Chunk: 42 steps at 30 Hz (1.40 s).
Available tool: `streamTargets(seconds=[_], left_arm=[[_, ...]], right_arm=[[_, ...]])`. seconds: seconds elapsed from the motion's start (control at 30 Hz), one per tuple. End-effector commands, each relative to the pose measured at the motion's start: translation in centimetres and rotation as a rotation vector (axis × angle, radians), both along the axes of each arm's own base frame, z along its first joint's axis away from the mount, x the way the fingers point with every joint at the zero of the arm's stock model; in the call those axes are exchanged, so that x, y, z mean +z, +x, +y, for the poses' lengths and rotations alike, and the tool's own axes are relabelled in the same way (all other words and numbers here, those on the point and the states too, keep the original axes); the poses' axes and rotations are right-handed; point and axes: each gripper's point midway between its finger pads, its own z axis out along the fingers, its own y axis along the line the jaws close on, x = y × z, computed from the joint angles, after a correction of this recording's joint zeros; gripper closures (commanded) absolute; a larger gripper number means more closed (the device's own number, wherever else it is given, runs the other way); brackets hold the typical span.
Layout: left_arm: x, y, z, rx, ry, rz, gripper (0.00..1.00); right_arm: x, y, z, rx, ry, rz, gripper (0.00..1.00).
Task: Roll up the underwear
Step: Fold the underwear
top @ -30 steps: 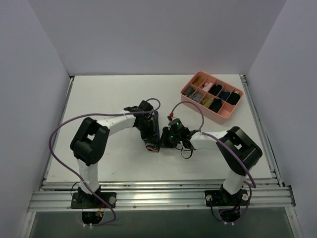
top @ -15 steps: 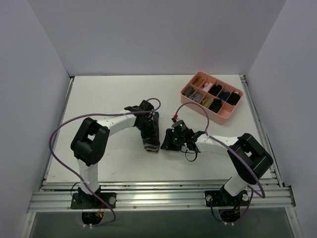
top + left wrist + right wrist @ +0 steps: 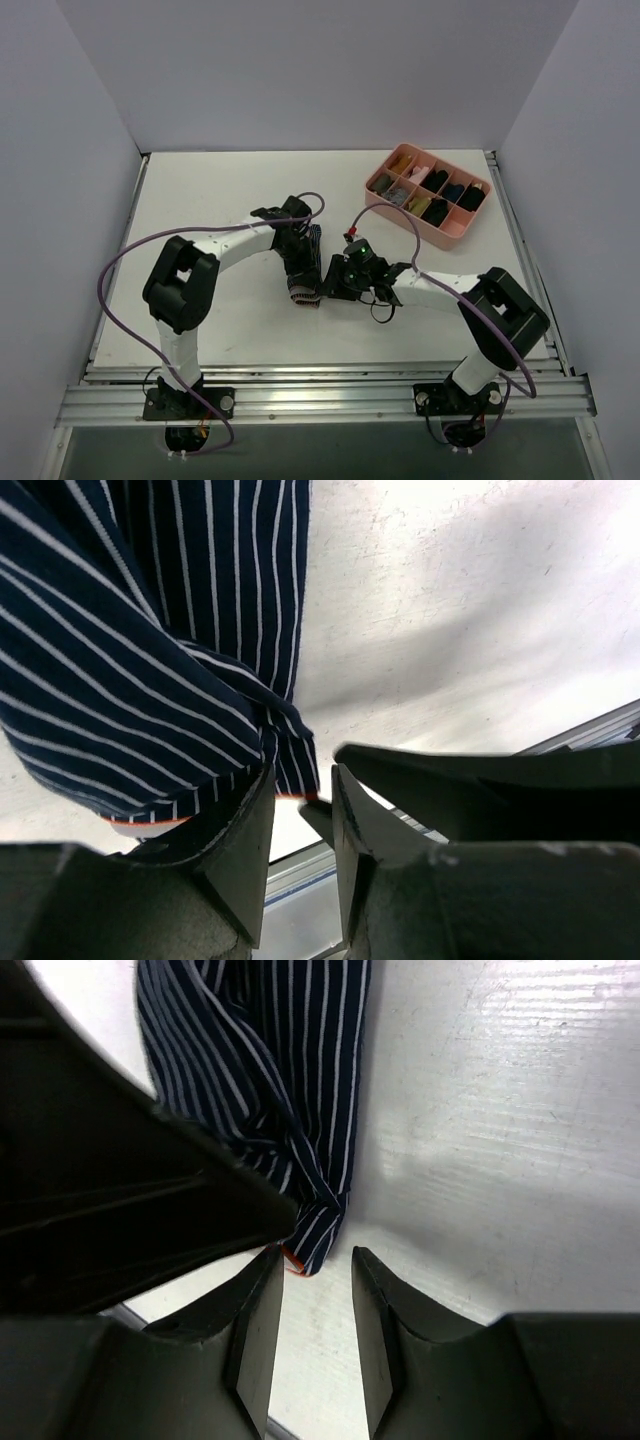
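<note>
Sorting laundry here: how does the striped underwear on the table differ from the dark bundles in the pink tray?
The underwear is navy with light pinstripes; the bundles look plain black. The underwear lies on the table; the bundles sit in compartments of the tray. The underwear looks longer than any bundle. Both are dark.

- Left arm (image 3: pixel 228 245) bends inward; left gripper (image 3: pixel 300 788) points down, jaws slightly apart.
- Right arm (image 3: pixel 435 290) reaches inward; right gripper (image 3: pixel 315 1260) sits just beside the left one, jaws parted.
</note>
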Motion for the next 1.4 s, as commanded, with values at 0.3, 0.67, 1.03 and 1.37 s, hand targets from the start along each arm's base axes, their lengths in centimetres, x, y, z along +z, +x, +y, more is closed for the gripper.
streamTargets(seconds=[0.3,0.67,1.03,1.37], left_arm=[[5.1,0.6,3.6,0.083,0.112,-0.062,0.56],[3.3,0.1,4.6,0.111,0.129,-0.079,0.57],[1.1,-1.3,5.5,0.156,0.168,-0.047,0.59],[-1.3,-4.0,6.0,0.196,0.151,-0.029,0.64]], right_arm=[[-2.8,0.6,1.0,0.008,-0.03,0.013,0.75],[-3.1,-0.3,1.4,0.012,-0.035,0.032,0.78],[-3.5,-3.0,3.7,0.019,0.008,0.063,0.8],[-3.2,-3.9,3.7,0.014,0.018,0.082,0.8]])
